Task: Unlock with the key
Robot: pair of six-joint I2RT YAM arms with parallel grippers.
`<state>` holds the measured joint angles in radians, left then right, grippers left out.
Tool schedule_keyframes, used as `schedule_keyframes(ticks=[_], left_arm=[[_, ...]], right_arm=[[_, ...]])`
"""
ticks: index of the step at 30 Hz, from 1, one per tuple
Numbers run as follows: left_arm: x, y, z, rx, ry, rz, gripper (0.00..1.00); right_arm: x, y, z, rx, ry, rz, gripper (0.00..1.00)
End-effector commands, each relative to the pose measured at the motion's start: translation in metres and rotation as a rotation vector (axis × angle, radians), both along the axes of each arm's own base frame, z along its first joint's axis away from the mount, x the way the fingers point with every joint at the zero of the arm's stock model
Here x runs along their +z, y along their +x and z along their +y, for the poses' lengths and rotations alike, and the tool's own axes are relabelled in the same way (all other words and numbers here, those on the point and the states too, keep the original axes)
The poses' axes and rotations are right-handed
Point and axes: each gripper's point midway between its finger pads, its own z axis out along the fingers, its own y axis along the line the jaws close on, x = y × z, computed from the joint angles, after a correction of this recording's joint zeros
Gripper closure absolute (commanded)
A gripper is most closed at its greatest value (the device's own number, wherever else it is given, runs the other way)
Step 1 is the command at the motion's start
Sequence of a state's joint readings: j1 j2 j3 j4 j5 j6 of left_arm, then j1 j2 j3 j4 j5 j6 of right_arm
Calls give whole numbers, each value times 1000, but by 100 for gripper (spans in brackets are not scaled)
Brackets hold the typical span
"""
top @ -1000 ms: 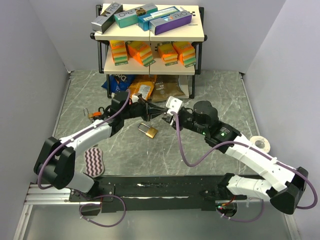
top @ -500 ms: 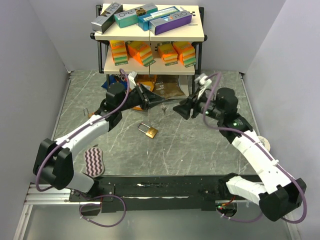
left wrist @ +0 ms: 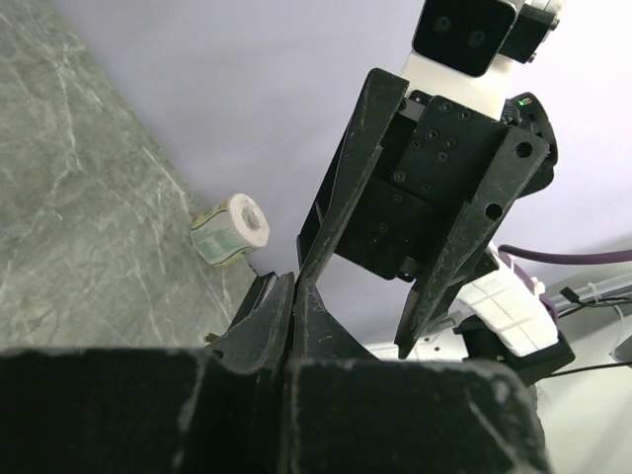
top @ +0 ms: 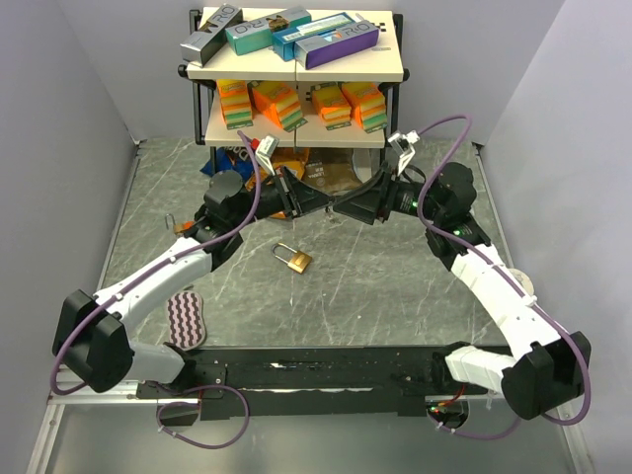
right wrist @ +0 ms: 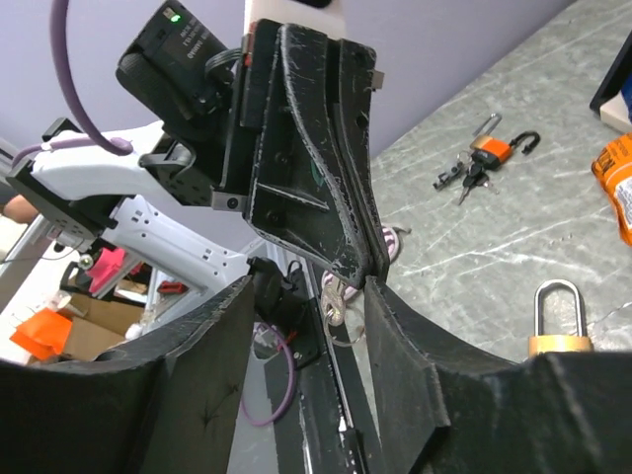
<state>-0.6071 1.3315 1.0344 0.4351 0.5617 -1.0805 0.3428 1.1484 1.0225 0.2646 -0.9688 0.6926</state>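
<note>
The left gripper (top: 318,203) was clamped shut on a small silvery key (right wrist: 334,294), which hung with its ring just beneath the pinched tips. The right gripper (top: 348,209) met it nose to nose in mid-air, its jaws spread and straddling those tips so that the key lay between them. The brass padlock (top: 294,260) lay flat on the table (top: 395,296), below the meeting point and a little to its left, nearer the left arm, its shackle apparently shut and pointing towards the back.

shelf rack (top: 296,73) at back, open tabletop (top: 395,291) around padlock (top: 293,259)
</note>
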Motion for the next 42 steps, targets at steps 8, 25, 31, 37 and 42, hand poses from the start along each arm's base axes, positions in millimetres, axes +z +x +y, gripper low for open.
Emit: schedule_keyframes(ticks=[8, 25, 31, 37, 42], left_arm=[[35, -4, 7, 46, -58, -112, 99], [37, -6, 6, 32, -82, -109, 99], [37, -7, 5, 21, -83, -113, 99], [36, -8, 4, 11, -88, -108, 99], [35, -7, 5, 17, -86, -105, 99]], right_arm=[[2, -10, 2, 43, -12, 1, 47], [-4, -9, 16, 117, -22, 28, 63], [-5, -7, 17, 111, -21, 29, 78], [-5, -3, 18, 104, -16, 35, 94], [-8, 1, 18, 90, -17, 53, 100]])
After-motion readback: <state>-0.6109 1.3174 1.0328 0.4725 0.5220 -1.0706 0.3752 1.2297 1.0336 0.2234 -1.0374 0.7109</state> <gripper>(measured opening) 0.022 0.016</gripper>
